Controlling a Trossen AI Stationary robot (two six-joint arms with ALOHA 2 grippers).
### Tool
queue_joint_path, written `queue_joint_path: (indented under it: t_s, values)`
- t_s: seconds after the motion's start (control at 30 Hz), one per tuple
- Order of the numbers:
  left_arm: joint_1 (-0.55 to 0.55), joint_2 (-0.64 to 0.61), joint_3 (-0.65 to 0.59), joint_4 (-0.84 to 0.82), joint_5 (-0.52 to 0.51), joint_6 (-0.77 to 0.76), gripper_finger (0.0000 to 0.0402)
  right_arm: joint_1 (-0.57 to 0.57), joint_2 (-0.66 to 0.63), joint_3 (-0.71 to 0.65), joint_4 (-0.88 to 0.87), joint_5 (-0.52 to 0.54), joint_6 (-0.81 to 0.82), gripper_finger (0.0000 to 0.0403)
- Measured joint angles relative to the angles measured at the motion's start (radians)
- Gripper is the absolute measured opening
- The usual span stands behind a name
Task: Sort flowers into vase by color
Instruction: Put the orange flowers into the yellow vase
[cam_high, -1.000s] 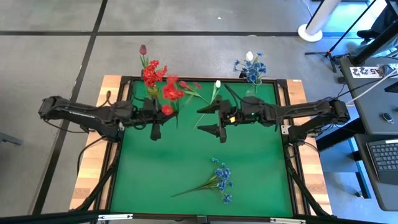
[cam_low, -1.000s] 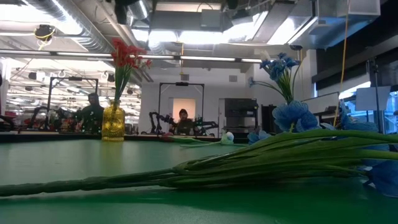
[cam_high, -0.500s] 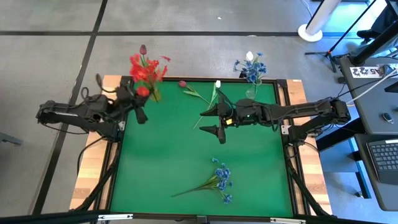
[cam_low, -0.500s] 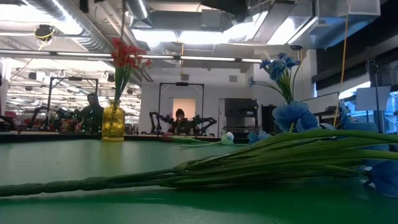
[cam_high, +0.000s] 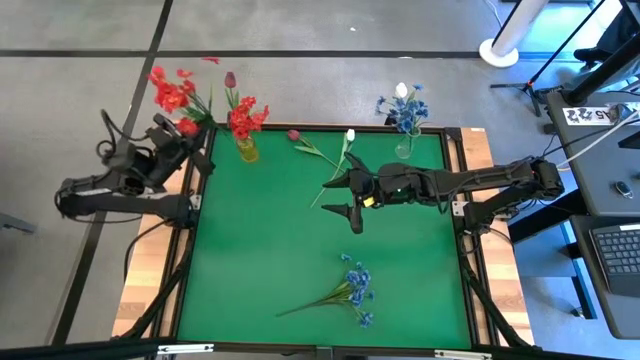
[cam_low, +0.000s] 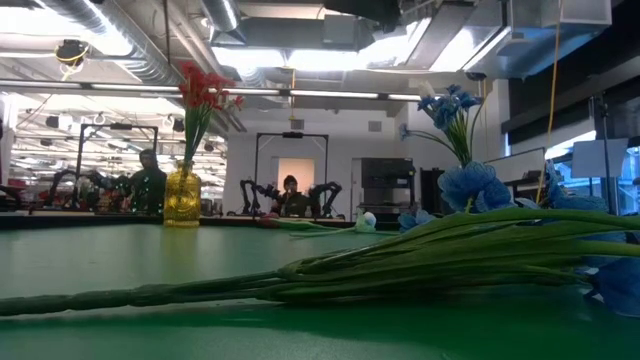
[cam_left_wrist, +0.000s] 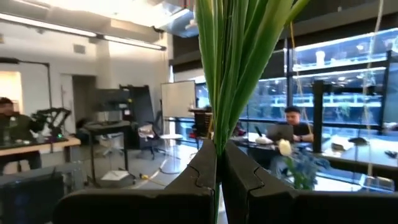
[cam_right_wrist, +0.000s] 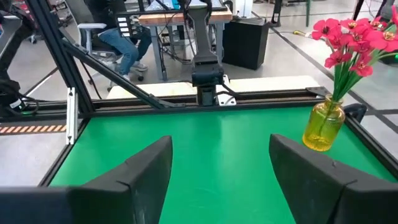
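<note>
Left gripper (cam_left_wrist: 217, 180) is clamping tight on the slim green stems of a red blossom cluster (cam_high: 172, 93), off the green mat's (cam_high: 260, 260) far-left corner. Right gripper (cam_high: 347, 194), jaws spread wide, is hovering mid-mat beside the white tulip bud (cam_high: 350, 135).

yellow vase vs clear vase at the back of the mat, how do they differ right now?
The yellow vase stands at the back left of the green mat; the clear vase stands at the back right. The yellow vase holds red blossoms and a dark red tulip bud; the clear vase holds blue blossoms and a white bud. The yellow vase is tinted amber, the clear vase colourless. Both stand upright at the mat's back edge, flowers in them.
</note>
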Motion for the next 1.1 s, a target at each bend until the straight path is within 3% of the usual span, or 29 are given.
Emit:
queue_joint_path:
  t_s: [0.27,0.37,0.8,0.93,1.1]
  values:
    - [0.243,0.000,-0.124,0.150,0.047,0.003,0.0000,0.000,0.000,0.000,0.000,-0.029,-0.024,0.0264]
    - [0.350,0.000,-0.203,0.228,0.134,-0.034,0.0000,0.000,0.000,0.000,-0.007,-0.031,-0.038,0.0264]
    - [0.740,0.079,-0.315,0.224,0.517,-0.255,0.0000,0.001,0.000,0.000,-0.097,-0.048,-0.041,0.0264]
    - [0.825,0.123,-0.321,0.237,0.659,-0.306,0.0000,0.001,0.001,0.000,-0.097,-0.048,-0.044,0.0264]
    - [0.878,0.186,-0.321,0.276,0.735,-0.319,0.0000,0.001,0.002,0.000,-0.097,-0.048,-0.045,0.0264]
